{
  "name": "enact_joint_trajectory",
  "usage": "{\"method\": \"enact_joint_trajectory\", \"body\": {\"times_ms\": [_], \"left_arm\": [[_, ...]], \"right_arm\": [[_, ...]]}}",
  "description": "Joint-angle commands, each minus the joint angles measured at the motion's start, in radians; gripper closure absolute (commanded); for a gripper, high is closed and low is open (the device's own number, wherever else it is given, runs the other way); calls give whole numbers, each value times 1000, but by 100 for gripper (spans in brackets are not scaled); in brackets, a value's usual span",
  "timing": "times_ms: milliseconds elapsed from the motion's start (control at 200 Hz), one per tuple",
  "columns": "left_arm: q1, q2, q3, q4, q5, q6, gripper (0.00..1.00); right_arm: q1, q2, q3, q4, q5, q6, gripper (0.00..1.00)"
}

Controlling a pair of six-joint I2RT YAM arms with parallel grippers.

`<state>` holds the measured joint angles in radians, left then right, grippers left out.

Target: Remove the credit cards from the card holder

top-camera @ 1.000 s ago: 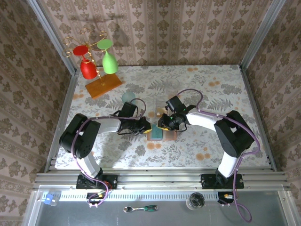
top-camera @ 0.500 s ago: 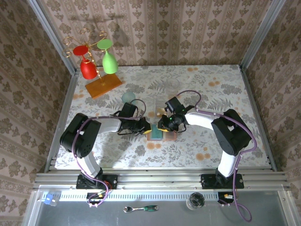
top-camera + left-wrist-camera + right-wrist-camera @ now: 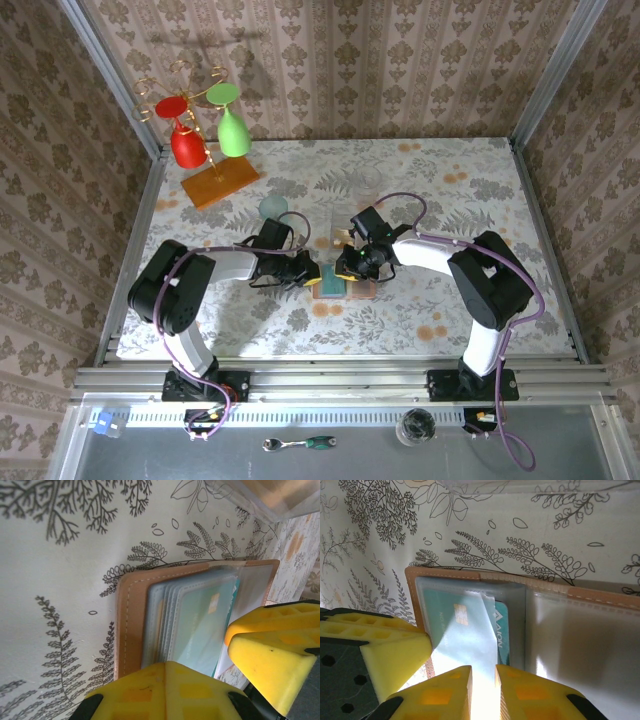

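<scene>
The teal credit card (image 3: pixel 460 630) stood partly out of the card holder (image 3: pixel 127 625), which lay open on the bench (image 3: pixel 60 570). The right gripper (image 3: pixel 482 690) had its jaws part open by the card's edge. The left gripper (image 3: pixel 165 670), jaws seemingly together, pinned the holder. The pull wanted to run straight along the sleeve.

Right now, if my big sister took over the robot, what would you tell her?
Left tool: fingers at the card holder's edge, grip unclear.
Right tool: fingers part open by the teal card, not gripping it.
The holder lies open on the table between them.
Done: holder opened; the teal card sits in its pocket.
Left to do: pull the cards out.
</scene>
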<state>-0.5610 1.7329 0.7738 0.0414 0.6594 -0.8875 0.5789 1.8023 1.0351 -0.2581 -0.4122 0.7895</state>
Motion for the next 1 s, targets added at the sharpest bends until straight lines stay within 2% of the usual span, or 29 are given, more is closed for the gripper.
{"method": "enact_joint_trajectory", "body": {"times_ms": [0, 595, 880, 995], "left_arm": [[10, 22, 13, -32, 3, 24, 93], [12, 22, 18, -39, 5, 27, 93], [13, 21, 21, -40, 6, 28, 93], [13, 22, 24, -40, 6, 30, 93]], "right_arm": [[6, 19, 27, -26, 9, -1, 80], [6, -7, 43, -92, 79, -36, 79], [6, -29, 31, -65, 60, -35, 80], [6, -30, 23, -35, 40, -28, 83]]}}
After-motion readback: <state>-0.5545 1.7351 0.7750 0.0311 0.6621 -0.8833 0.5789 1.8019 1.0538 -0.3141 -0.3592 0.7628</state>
